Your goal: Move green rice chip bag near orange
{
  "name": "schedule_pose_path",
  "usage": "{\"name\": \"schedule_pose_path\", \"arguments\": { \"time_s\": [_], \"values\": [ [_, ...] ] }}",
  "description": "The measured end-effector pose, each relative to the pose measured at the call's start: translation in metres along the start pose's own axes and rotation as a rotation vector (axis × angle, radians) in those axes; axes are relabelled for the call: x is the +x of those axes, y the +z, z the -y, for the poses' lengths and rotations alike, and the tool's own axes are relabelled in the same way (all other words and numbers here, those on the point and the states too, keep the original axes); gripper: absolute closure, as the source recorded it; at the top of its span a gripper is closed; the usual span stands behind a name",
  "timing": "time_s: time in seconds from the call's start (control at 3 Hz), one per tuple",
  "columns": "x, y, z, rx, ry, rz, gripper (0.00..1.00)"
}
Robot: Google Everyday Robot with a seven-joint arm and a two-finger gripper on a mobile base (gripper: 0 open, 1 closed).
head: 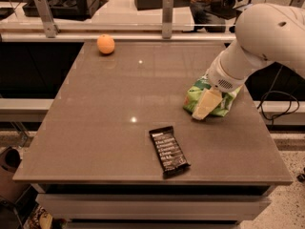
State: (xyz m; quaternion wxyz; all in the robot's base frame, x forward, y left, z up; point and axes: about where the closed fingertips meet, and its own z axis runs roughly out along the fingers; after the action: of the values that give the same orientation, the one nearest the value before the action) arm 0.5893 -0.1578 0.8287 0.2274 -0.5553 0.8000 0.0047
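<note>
The green rice chip bag (223, 104) lies on the brown table at the right side, partly covered by my gripper. My gripper (208, 104), cream-coloured, comes down from the white arm (267, 37) and sits on the bag's front left part, touching it. The orange (106, 44) rests near the table's far left corner, well apart from the bag and the gripper.
A flat black bar wrapper with white text (168, 150) lies near the table's front edge (152, 179). A rail with two upright posts (167, 16) runs behind the far edge. A black cable (281, 104) hangs off to the right.
</note>
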Motion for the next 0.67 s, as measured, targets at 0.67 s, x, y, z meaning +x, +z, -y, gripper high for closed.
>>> {"name": "schedule_pose_path", "arguments": {
  "time_s": [0.67],
  "values": [
    [-0.0013, -0.0032, 0.0009, 0.000, 0.000, 0.000, 0.88]
  ]
}}
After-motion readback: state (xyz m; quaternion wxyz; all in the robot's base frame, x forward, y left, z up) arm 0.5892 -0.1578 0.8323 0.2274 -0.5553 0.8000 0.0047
